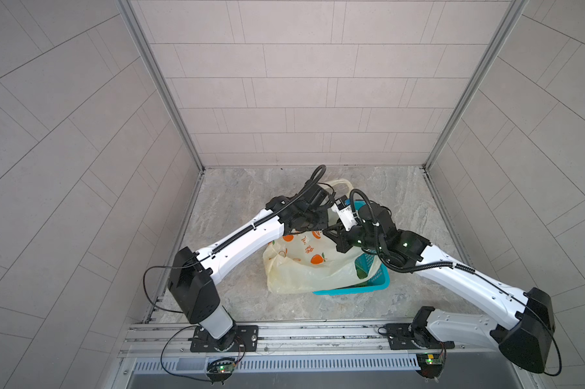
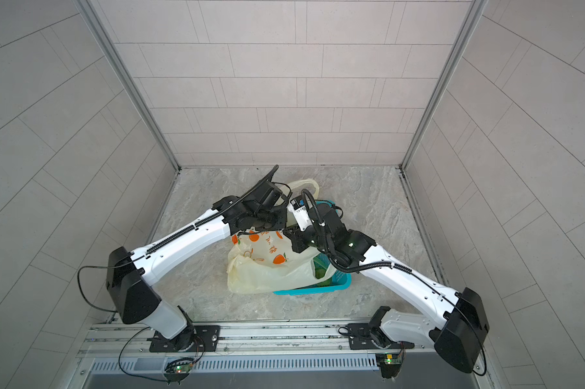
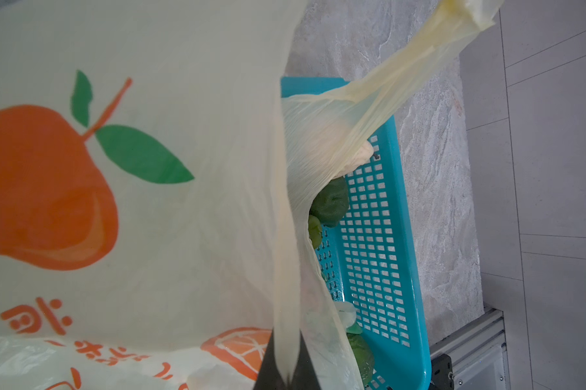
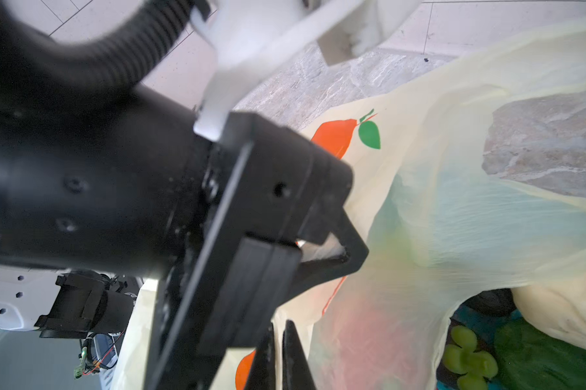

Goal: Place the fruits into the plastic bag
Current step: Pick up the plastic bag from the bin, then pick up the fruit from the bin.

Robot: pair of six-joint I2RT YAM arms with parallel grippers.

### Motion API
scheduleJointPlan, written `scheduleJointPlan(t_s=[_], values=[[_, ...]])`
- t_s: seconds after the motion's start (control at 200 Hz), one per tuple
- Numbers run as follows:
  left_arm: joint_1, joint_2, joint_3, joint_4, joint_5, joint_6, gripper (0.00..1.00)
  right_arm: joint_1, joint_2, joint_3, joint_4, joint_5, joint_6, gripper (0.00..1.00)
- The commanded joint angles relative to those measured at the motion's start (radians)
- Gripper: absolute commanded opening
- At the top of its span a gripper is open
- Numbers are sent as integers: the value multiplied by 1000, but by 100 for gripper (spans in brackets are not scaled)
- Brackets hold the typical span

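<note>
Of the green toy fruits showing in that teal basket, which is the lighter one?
The bumpy lime-green fruit of rounded lobes; the dark green fruit beside it is much deeper in colour.

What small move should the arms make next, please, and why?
Probably draw the left pincer and right pincer apart to open the bag: both are shut on its film, and green fruits lie in the basket, partly under it.

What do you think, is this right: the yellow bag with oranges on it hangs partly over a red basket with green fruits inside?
Almost. The basket is teal, not red; the left wrist view shows it. The rest is right: the yellow bag hangs partly over it, with green fruits inside.
</note>
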Motion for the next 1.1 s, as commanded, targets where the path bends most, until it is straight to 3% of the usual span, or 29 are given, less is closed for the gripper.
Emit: scheduleJointPlan(t_s=[0.0, 0.13, 0.215, 0.315, 0.445, 0.535, 0.635, 0.716, 0.851, 0.946, 1.096], values=[[44, -48, 14, -31, -13, 65, 0, -12, -73, 4, -26, 42, -23, 22], [140, -127, -38, 9, 106, 146, 0, -111, -180, 3, -58, 71, 18, 63], [208, -192, -98, 51, 168, 186, 0, -199, -255, 8, -71, 70, 39, 76], [298, -263, -195, 139, 286, 188, 0, -294, -311, 22, -94, 85, 60, 84], [392, -335, -332, 316, 495, 141, 0, -395, -300, 49, -183, 135, 91, 84], [413, -389, -402, 431, 596, 146, 0, -407, -251, 60, -272, 174, 79, 80], [421, -460, -455, 509, 661, 201, 0, -402, -190, 37, -328, 114, 56, 78], [428, -518, -490, 539, 701, 268, 0, -354, -142, 18, -363, 84, 18, 77], [445, -599, -515, 513, 708, 384, 0, -184, -75, 0, -401, 126, -66, 80], [468, -602, -518, 493, 721, 391, 0, -112, -43, -33, -374, 133, -70, 82], [503, -559, -523, 483, 740, 338, 0, -97, -7, -77, -308, 128, -26, 84]])
